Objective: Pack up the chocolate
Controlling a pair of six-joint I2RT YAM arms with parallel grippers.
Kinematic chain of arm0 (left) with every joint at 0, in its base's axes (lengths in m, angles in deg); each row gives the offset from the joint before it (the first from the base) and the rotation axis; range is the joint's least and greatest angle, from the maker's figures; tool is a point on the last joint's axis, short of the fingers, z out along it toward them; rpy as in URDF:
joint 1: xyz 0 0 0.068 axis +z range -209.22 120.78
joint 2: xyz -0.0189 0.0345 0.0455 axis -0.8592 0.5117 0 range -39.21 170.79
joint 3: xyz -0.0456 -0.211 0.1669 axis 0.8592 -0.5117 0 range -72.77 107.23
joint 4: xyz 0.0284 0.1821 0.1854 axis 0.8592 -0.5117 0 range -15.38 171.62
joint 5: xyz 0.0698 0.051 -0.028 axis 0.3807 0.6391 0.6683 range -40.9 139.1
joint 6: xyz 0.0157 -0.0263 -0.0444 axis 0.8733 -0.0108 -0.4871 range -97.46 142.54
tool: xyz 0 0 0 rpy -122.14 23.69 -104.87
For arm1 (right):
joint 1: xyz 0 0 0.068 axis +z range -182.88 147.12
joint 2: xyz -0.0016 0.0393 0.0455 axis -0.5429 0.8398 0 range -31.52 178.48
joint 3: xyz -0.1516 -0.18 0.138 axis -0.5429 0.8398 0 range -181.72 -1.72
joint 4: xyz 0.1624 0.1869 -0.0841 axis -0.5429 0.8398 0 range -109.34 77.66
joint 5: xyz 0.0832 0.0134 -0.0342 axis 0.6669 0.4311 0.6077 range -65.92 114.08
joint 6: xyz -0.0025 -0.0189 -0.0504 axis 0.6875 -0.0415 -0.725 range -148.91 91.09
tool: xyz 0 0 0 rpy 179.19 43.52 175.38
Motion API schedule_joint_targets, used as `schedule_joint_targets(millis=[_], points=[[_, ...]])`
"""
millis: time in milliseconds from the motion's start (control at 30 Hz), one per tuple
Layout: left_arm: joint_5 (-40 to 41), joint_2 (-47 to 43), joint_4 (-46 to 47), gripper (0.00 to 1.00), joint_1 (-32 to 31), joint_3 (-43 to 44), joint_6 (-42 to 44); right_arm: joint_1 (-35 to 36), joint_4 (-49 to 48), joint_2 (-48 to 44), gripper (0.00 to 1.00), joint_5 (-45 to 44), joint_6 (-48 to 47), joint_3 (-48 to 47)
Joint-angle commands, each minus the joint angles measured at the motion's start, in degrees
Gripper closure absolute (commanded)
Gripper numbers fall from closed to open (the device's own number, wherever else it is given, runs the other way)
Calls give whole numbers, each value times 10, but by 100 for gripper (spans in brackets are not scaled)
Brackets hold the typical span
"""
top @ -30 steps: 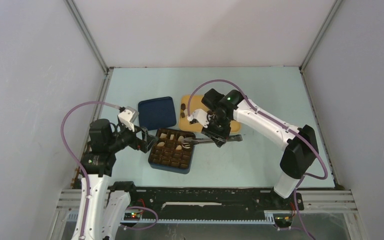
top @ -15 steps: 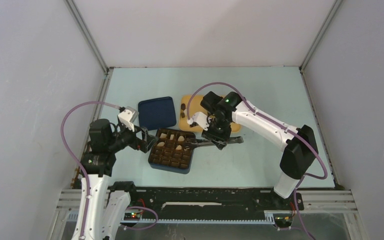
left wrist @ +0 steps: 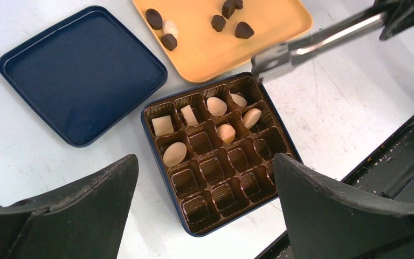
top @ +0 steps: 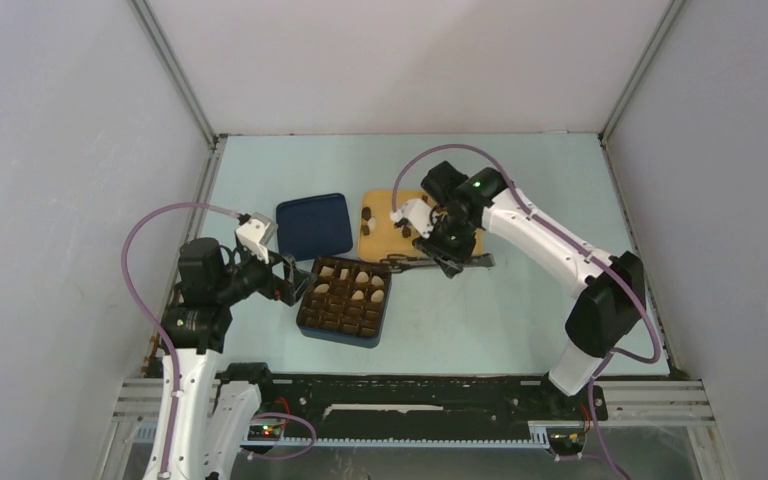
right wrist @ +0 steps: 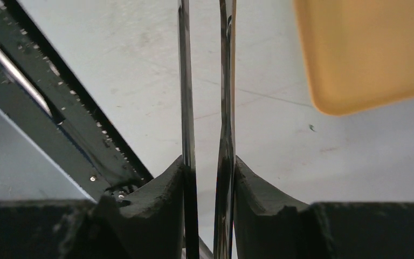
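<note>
Sitting in the far cells of the dark blue box point(top: 338, 322) is the cream chocolate point(left wrist: 217, 105); darker pieces point(left wrist: 242, 29) lie loose on the orange tray point(left wrist: 272, 21) just behind it. All of it rests on a pale green table point(top: 520, 170), with plain white walls point(top: 410, 60) closing it in. The lid point(left wrist: 81, 75) lies beside the tray. The right gripper point(right wrist: 207, 164) is clenched on metal tongs point(left wrist: 323, 35), whose tips hang at the box's far corner. The left gripper point(top: 285, 279) gapes wide beside the box, holding nothing.

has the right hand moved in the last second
Yes. The right hand, shut on the tongs, has shifted a little farther back and slightly to the right.
</note>
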Motion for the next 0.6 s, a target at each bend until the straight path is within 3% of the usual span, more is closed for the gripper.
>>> schedule_joint_targets(millis=[0,200,567], points=[[-9,-1,15,2,3,-8,-8,-48,-23,-36,65,-40,8,-20],[-17,1,16,2,3,-9,-9,-89,-56,-31,61,-96,4,24],[-17,2,16,2,3,-9,-10,-124,-84,13,58,-99,6,21]])
